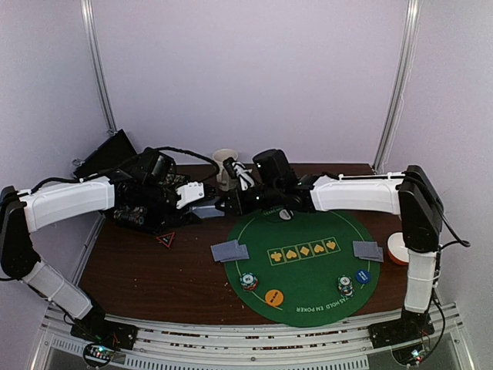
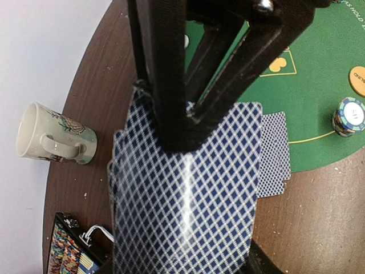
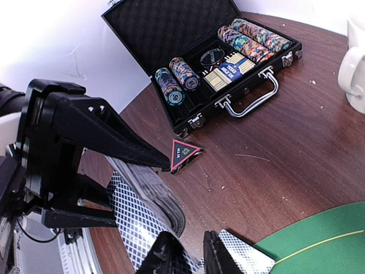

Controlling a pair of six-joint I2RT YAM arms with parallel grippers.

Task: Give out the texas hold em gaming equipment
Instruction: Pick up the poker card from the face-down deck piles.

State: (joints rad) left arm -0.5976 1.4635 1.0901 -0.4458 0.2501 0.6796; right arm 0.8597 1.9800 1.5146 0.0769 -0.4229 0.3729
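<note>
Two chip stacks (image 1: 248, 281), two card piles (image 1: 229, 250); left gripper (image 3: 140, 191) clamps the deck (image 2: 188, 228); right gripper (image 3: 191, 254) hold hidden, unclear.

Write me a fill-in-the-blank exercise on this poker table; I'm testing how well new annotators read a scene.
1. The gripper holding the card deck belongs to the ____ arm.
2. The chip case on the bare wood has its lid ____.
3. The round mat is coloured ____.
4. The number of chip stacks standing on the mat is ____.
Missing words: left; open; green; two.
</note>
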